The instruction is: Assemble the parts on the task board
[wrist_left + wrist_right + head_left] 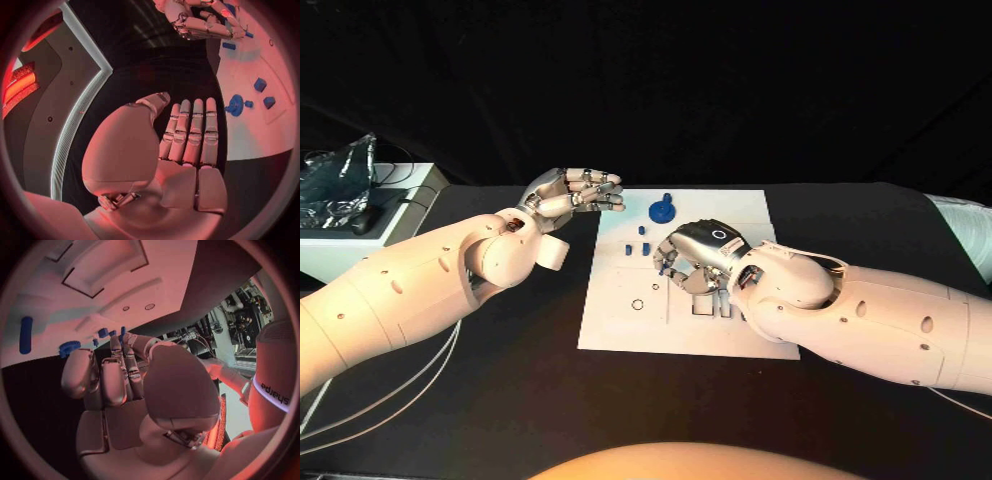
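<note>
The white task board (733, 210) lies mid-table. A blue gear (662, 210) stands near its far edge, with small blue parts (642, 246) just in front of it. My right hand (697, 258) hangs over the board's middle, fingers curled well above its surface beside those parts. Whether it grips one is hidden. My left hand (574, 192) hovers off the board's far left corner, holding nothing. In the left wrist view its fingers (190, 127) lie straight, with the gear (235, 105) and right hand (200, 20) beyond. The right wrist view shows the right hand (125, 390), the gear (69, 346) and a long blue part (25, 334).
A white box (387, 215) with a silvery bag (341, 178) on it stands at the table's far left. Cables (387, 390) trail under my left arm. The board's near half carries outlined recesses and a small ring mark (639, 303).
</note>
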Available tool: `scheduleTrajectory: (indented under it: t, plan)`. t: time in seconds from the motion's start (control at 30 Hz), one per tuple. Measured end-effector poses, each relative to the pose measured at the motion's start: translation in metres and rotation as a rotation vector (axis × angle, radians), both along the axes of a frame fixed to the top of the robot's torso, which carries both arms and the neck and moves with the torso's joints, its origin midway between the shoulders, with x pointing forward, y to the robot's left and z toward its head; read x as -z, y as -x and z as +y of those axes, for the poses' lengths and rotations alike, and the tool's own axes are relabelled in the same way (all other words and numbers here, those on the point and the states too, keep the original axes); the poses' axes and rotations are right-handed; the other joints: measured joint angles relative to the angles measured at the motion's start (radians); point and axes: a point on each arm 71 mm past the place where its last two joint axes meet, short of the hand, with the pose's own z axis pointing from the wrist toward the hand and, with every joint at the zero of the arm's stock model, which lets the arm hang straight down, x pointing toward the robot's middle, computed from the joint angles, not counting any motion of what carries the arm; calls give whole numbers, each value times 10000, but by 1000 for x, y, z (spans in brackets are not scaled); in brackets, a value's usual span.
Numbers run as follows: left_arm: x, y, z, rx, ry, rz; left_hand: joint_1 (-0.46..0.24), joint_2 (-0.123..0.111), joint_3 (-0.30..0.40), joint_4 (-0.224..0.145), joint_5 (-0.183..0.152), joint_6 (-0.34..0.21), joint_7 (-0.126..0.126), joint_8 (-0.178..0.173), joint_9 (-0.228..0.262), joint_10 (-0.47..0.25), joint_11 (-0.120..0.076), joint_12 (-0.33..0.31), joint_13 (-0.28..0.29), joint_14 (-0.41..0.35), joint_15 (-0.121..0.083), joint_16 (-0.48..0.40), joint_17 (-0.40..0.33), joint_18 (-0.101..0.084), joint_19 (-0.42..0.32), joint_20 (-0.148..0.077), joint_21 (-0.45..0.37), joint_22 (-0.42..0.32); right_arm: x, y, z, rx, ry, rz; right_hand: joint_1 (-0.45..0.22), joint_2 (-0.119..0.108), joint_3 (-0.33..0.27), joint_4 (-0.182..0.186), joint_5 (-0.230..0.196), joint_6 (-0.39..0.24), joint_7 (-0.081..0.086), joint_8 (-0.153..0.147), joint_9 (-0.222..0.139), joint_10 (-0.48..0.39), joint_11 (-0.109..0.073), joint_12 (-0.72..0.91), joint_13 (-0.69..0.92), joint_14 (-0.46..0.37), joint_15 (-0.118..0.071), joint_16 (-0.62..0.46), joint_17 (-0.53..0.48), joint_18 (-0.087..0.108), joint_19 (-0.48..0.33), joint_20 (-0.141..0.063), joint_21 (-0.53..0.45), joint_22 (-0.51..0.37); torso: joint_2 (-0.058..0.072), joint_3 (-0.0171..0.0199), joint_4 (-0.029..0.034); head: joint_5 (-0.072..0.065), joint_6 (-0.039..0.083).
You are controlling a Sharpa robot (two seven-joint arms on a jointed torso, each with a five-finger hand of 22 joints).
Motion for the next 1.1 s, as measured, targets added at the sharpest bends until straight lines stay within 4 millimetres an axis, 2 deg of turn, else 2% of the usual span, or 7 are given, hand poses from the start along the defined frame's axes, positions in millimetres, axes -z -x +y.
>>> scheduleTrajectory:
  t: [0.17,0.37,0.5,0.93,1.1]
  plan:
    - [0,0,0,3,-1,10,0,0,0,0,0,0,0,0,-9,0,0,0,0,0,0,0,-1,1,0,0,0,-6,10,4,5,-23,261,-21,0,0,-1,0,2,-15,-13,36,0,0,0,-39,0,0,0,0,0,1,0,0,0,-1,7,7,-20,138,-87]
    - [0,0,-1,14,2,16,0,0,0,0,0,0,0,0,-8,0,0,0,0,0,0,0,-1,0,0,0,0,-6,18,6,9,21,460,-68,-28,-28,30,-31,2,-16,-13,37,0,30,29,-54,2,0,0,0,0,1,0,0,0,-1,6,12,-15,212,-196]
    - [0,0,-1,15,1,20,0,0,0,0,0,-38,37,0,-8,0,0,0,0,0,0,0,11,0,0,0,0,-21,22,7,11,24,540,-85,-41,-42,31,-33,2,-16,-13,36,-1,30,29,-29,7,0,0,0,0,1,0,0,0,-1,6,14,-21,260,-225]
    - [0,0,-1,23,7,39,0,0,0,0,0,-38,37,0,-7,0,0,0,0,0,0,-37,10,0,-1,0,0,-30,25,7,14,33,688,-165,-39,-39,30,-33,-3,-17,-14,36,6,29,29,-11,126,0,0,-1,0,1,0,1,0,7,2,-3,-28,267,-298]
    - [1,0,-1,27,3,54,0,0,0,0,0,-38,37,0,-10,0,0,0,0,0,0,-37,9,0,-1,-1,0,-37,26,8,16,6,692,-171,-38,-38,29,-33,36,-17,-14,35,6,29,29,-12,126,0,0,-1,0,1,-1,1,0,6,8,-1,-20,310,-344]
